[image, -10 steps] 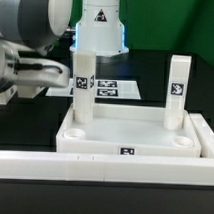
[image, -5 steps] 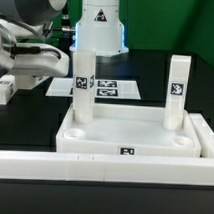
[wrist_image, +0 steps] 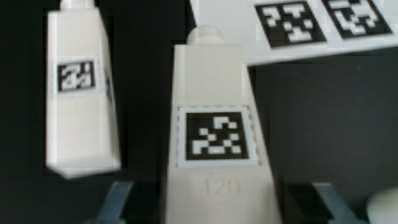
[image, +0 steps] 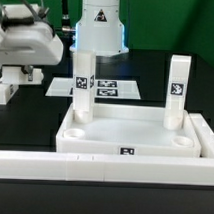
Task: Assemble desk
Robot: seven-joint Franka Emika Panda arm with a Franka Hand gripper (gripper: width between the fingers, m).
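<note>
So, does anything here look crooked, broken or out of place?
Nothing stands out. Two legs stand straight in the panel's far sockets; one more lies flat on the table and one is held in the hand, simply not fitted yet.

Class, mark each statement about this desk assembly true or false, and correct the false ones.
1. Two legs stand upright in the panel's sockets. True.
2. All four sockets are filled. False: the two sockets nearest the exterior camera are empty.
3. One more leg lies on the table. True.
4. The gripper is clamped on a leg. True.
5. The marker board lies on the panel. False: it lies on the table behind the panel.
</note>
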